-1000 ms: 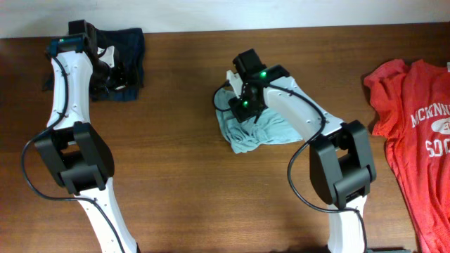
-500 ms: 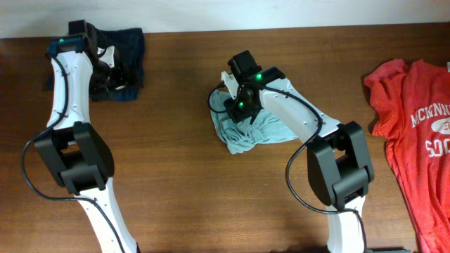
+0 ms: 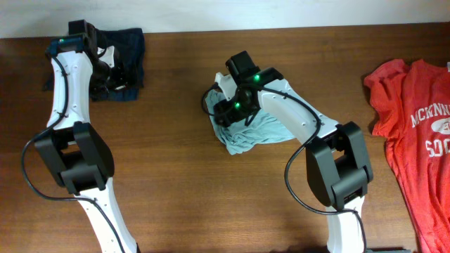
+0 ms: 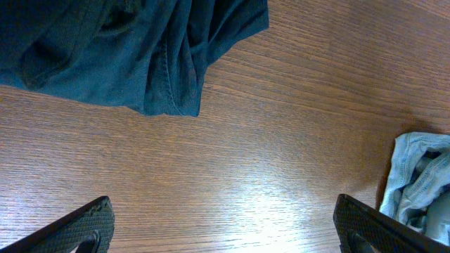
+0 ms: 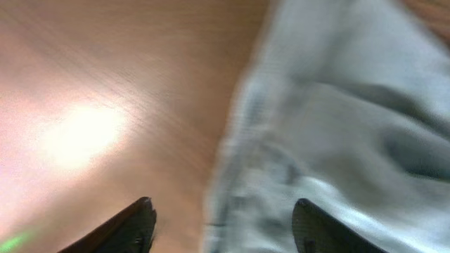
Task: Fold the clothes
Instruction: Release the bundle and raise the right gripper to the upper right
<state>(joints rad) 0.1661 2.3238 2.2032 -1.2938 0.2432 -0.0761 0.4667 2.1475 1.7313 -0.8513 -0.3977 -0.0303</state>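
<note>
Looks mid-fold to me: the pale T-shirt [image 3: 242, 139] sits bunched at frame center, right gripper [image 5: 223, 223] spread apart over its left edge gripping nothing, left gripper [image 4: 225, 221] splayed wide and empty too, so next it needs a pinch on an edge.

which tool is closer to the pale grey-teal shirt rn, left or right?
Right. The right tool is directly over the crumpled pale shirt mid-table, jaws apart. The left tool sits far off at the back-left corner, above the dark garment.
</note>
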